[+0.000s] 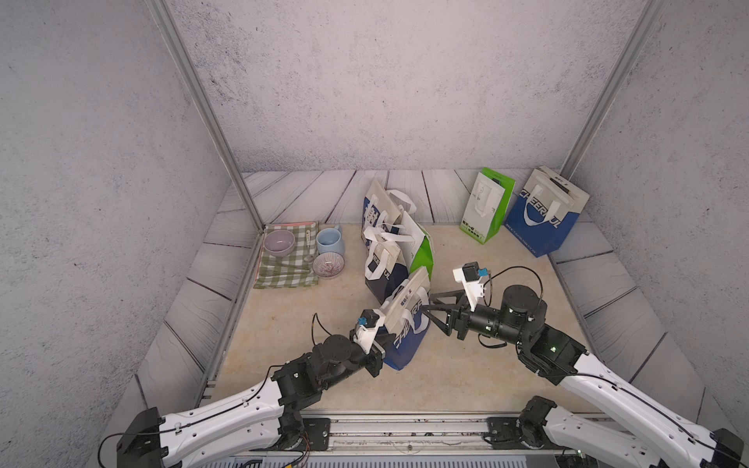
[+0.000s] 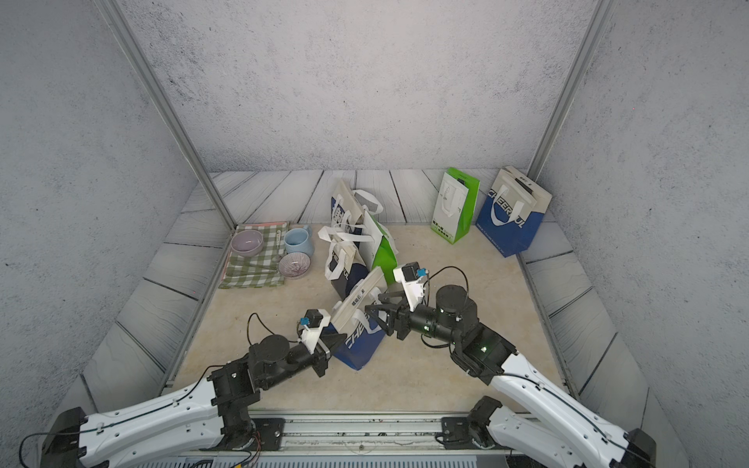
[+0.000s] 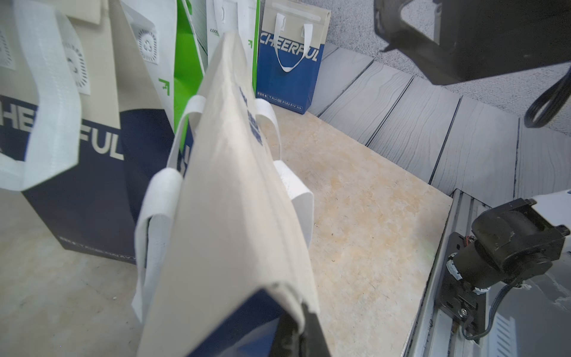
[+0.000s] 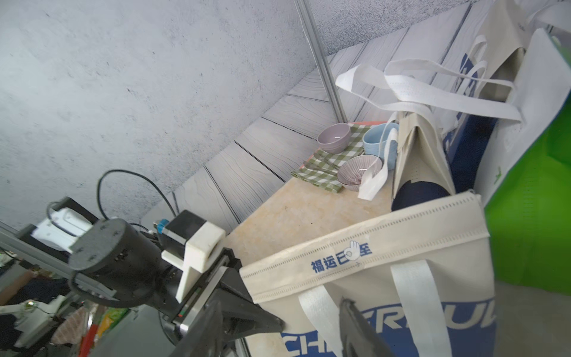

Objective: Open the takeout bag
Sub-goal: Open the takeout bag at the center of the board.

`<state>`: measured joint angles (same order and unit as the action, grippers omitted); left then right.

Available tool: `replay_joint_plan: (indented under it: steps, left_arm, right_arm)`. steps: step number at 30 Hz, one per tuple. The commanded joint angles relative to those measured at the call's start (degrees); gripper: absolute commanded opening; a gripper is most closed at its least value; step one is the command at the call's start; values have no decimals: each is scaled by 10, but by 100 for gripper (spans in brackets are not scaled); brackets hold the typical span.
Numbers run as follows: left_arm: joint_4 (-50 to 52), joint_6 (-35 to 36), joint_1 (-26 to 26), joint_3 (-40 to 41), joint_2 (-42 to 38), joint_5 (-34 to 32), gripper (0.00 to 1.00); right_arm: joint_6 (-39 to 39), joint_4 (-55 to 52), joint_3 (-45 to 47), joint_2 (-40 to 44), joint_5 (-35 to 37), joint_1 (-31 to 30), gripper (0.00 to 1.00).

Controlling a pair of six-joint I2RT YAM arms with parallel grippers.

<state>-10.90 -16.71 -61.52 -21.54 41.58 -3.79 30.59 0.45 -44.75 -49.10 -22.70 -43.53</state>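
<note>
Two claws bracket one bag: the left gripper (image 3: 301, 327) is pinched tight on the near end of the cream top band (image 4: 370, 235) of the takeout bag (image 1: 407, 324). That hold looks meant to anchor one wall while the other is drawn away. The right gripper (image 1: 427, 304) stands with jaws spread against the bag's right face. In the right wrist view its fingers sit either side of the white handle (image 4: 318, 309) without closing on it. The bag stands on the table (image 1: 466, 377) at centre, between the two arms, leaning a little toward the far side. Its mouth is pressed flat, so the opening is not yet made. Pulling the right wall outward against the left claw's pinch appears to be the plan. Just beyond it crowd a navy bag (image 1: 385, 271) and a green bag (image 1: 421, 251), close enough that a hard tug could tip the bag into them. At far right, well apart, a green-and-white bag (image 1: 486, 206) and a blue bag (image 1: 543, 214) lean by the wall. At far left, a bowl rests on a checked cloth (image 1: 283, 267), with a mug and another bowl beside it.
</note>
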Motion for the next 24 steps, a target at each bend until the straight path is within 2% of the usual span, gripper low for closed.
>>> replay_joint_plan:
  steps: [1,11,19,24]
  left_arm:
    - [-19,37,-1,18,-30,-8,0]
    - [-6,58,4,15,-38,3,0]
    - [-6,54,6,14,-36,1,0]
    - [-5,54,6,14,-43,-2,0]
  right_arm:
    - [104,84,8,-13,-35,1,60]
    - [268,223,41,-93,-66,-32,56]
    - [326,248,59,-126,-67,-59,53]
    - [336,217,70,-130,-53,-71,52]
